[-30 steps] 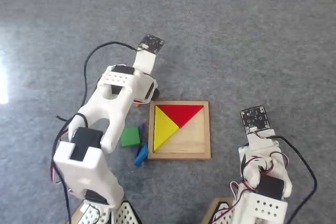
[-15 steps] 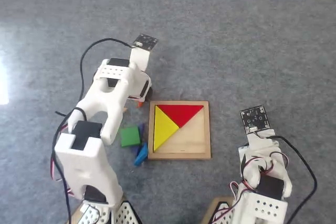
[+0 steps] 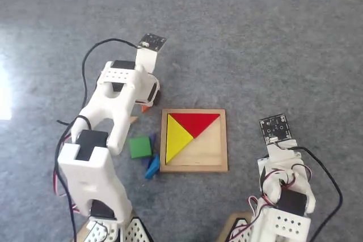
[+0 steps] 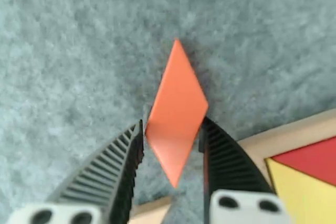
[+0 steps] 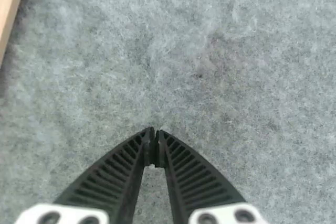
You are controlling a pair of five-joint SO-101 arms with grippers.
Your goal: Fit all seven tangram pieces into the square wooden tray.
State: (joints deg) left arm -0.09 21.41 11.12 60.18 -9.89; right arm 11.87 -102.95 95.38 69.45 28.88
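Orange piece [image 4: 177, 93] just beside tray [image 3: 210, 147]: likely light, stiff, thin. Left hand [image 4: 172, 123] pinches its blunt corners; right hand [image 5: 155, 135] closed, empty.

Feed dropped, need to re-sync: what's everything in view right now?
wooden tray: one, light wood, mid-table
red triangle: one, red, in tray, far side
yellow triangle: one, yellow, in tray, left side, touching red
green square: one, green, on carpet left of tray
blue pieces: count unclear, blue, by tray's near left corner
orange parallelogram: one, orange, between left arm's jaws
carpet: one, grey, under everything
left arm: one, white, jaws shut on orange parallelogram
right arm: one, white, jaws shut over carpet, right of tray
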